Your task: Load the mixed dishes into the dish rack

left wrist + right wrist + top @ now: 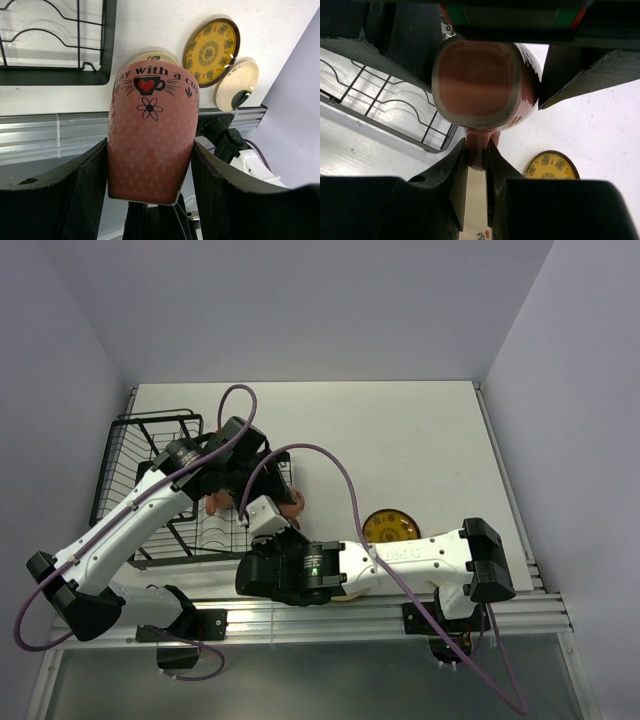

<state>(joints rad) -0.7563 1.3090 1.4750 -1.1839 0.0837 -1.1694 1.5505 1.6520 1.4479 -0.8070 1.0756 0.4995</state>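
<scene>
A pinkish-orange mug with black lettering is held by both grippers above the table, just right of the black wire dish rack. My left gripper is shut on the mug's body. My right gripper is shut on the mug's handle, below its closed base. In the top view the mug sits between the left gripper and the right gripper. A second pinkish-orange mug shows partly under the left arm, in the rack. The dark bowl is out of view.
The mustard-yellow plate lies on the table right of the mug; it also shows in the left wrist view. A cream plate lies beside it near the front rail, mostly under the right arm. Another cream rim shows behind the mug.
</scene>
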